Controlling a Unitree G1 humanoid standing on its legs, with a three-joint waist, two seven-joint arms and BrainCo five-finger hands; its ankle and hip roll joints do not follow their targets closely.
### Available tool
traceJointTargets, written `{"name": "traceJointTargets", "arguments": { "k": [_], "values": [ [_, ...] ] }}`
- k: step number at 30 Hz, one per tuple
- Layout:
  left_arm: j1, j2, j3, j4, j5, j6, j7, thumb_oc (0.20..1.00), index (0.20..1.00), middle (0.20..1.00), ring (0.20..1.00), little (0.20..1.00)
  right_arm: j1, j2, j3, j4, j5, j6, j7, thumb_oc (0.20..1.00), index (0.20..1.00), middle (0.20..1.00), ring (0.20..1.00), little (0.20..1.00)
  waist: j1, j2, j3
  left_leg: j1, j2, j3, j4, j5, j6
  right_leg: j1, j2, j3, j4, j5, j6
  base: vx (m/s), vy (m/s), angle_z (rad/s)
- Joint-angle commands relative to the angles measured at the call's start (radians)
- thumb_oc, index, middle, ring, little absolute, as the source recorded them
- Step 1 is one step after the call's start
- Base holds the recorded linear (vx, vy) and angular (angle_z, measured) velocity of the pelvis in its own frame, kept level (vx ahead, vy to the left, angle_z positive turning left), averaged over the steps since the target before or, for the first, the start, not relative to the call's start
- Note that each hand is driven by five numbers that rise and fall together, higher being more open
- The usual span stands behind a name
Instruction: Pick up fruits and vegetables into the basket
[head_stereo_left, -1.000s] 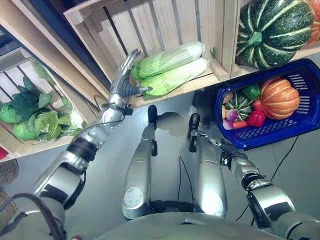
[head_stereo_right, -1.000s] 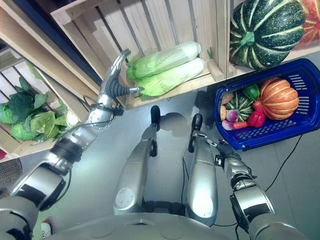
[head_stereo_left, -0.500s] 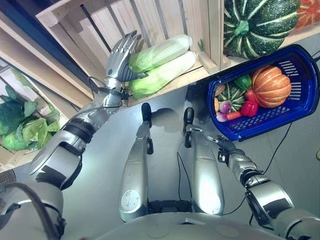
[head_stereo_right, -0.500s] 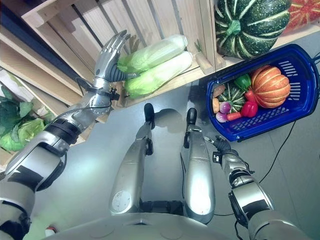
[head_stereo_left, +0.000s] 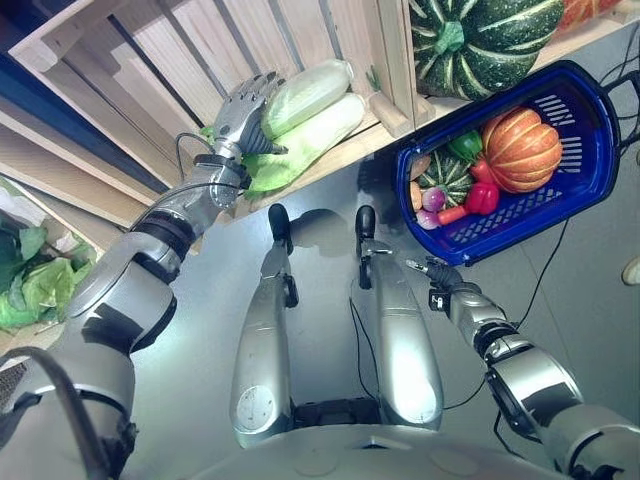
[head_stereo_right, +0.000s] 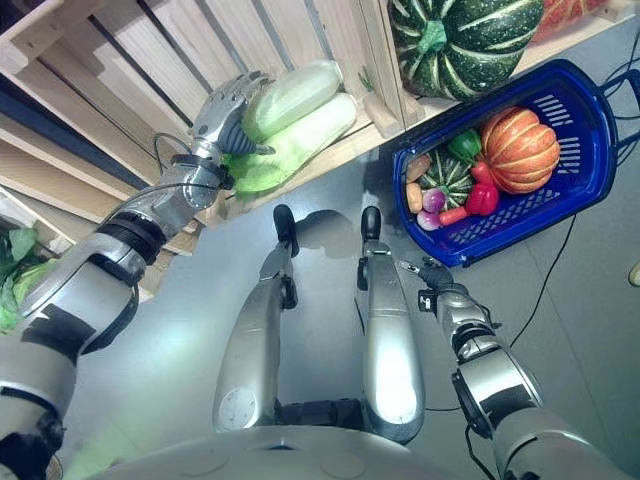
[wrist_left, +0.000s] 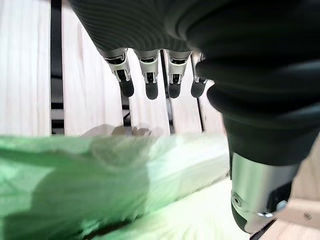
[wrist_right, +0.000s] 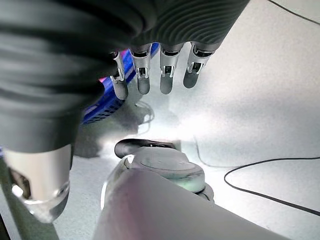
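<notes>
Wooden crate (head_stereo_left: 200, 50), 11 o'clock: two cabbages (head_stereo_left: 300, 115) unpicked; left hand (head_stereo_left: 240, 105) open against them. Blue basket (head_stereo_left: 590, 160), 2 o'clock: partly filled. Right hand (wrist_right: 160, 70) relaxed, empty.

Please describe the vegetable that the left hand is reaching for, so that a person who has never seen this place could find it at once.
Look at the slatted wooden crate standing left of the blue basket. On its bottom board lie two long pale green cabbages side by side; the left hand, fingers open, is at the leafy end of the upper cabbage. That one lies deeper in the crate, while the lower cabbage lies nearer the crate's front edge.
</notes>
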Motion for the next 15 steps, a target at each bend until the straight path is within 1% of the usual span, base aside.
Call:
{"name": "traceJointTargets", "arguments": {
  "k": [1, 8, 15],
  "values": [
    [-0.060, -0.017, 0.026, 0.094, -0.052, 0.027, -0.034, 1.000, 1.000, 1.000, 1.000, 1.000, 0.031, -0.013, 0.031, -0.009, -0.005, 0.020, -0.009, 1.000, 1.000, 1.000, 1.000, 1.000, 0.006, -0.038, -0.035, -0.063, 0.013, 0.000, 0.175, -0.150, 0.006, 0.019, 0.025, 0.026, -0.124, 0.108, 0.026, 0.01, -0.003, -0.06],
    [-0.081, -0.035, 0.059, 0.223, -0.080, 0.055, -0.049, 1.000, 1.000, 1.000, 1.000, 1.000, 0.018, 0.002, 0.053, -0.011, 0.002, 0.021, -0.015, 1.000, 1.000, 1.000, 1.000, 1.000, -0.006, -0.056, -0.035, -0.071, 0.018, 0.005, 0.178, -0.146, 0.003, 0.012, 0.030, 0.030, -0.123, 0.108, 0.023, 0.00, -0.001, -0.05],
    [-0.095, -0.035, 0.092, 0.296, -0.109, 0.085, -0.008, 1.000, 1.000, 1.000, 1.000, 1.000, 0.010, 0.007, 0.069, -0.015, 0.012, 0.026, -0.018, 1.000, 1.000, 1.000, 1.000, 1.000, -0.011, -0.068, -0.035, -0.084, 0.019, 0.005, 0.180, -0.142, 0.001, -0.002, 0.036, 0.034, -0.120, 0.110, 0.021, 0.00, 0.000, 0.00]
  ]
}}
